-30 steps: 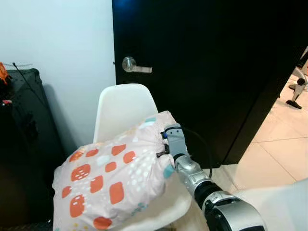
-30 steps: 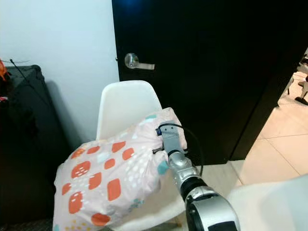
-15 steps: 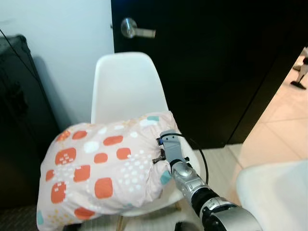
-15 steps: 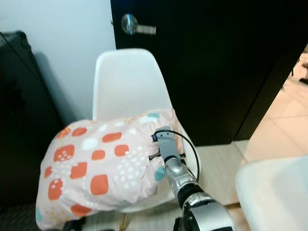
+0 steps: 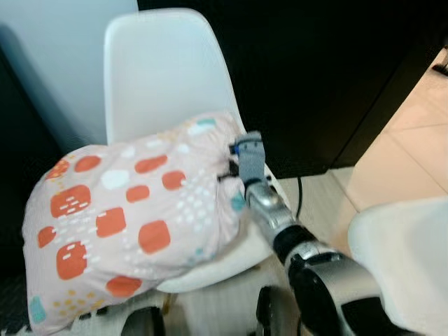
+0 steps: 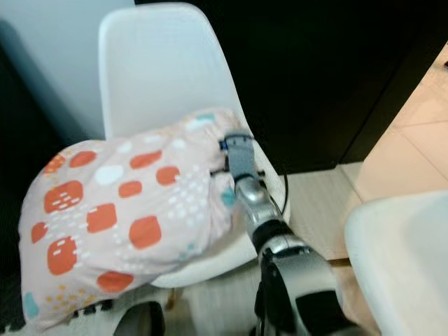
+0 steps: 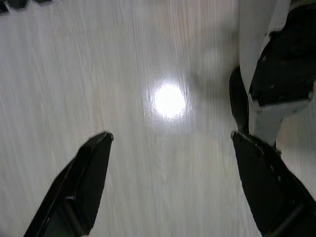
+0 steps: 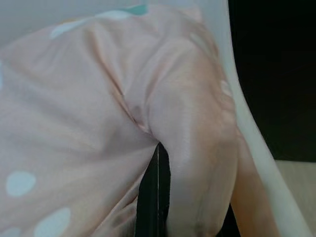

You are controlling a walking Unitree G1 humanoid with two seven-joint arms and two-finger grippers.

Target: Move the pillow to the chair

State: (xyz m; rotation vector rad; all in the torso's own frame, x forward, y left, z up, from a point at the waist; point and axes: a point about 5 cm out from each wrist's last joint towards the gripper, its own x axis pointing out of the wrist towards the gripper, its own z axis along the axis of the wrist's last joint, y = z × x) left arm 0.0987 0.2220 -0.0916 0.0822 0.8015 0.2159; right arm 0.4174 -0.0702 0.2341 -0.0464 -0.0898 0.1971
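Resting on the seat of the white chair [image 5: 164, 77], the pillow [image 5: 133, 224] lies with its right end against the seat's right edge and its left end spilling well past the seat's left edge, hanging over the floor. Its case is pale pink, printed with orange rounded squares, white patches and a few teal ones. The right hand [image 6: 234, 164] is pressed into the pillow's right end, near the chair's right edge; the wrist view shows its black fingers [image 8: 154, 197] closed together on a fold of the pink fabric, with cloth bunched around them and the chair's white rim running just beside. The silver right arm reaches up from the lower part of the head views to that spot, a black cable looping beside it.

The left hand [image 7: 170, 182] hangs over pale wood-look flooring [image 7: 148, 64], its two black fingers spread wide with nothing between them; a bright glare spot sits on the floor, and part of the robot's own leg shows nearby.

Behind the chair stands a black door [image 5: 329, 63], with a pale blue wall [image 5: 52, 49] to its left. A white rounded surface [image 5: 406, 259], too cropped to identify, fills the lower right corner, and beige floor tiles [image 5: 413, 147] lie beyond it.
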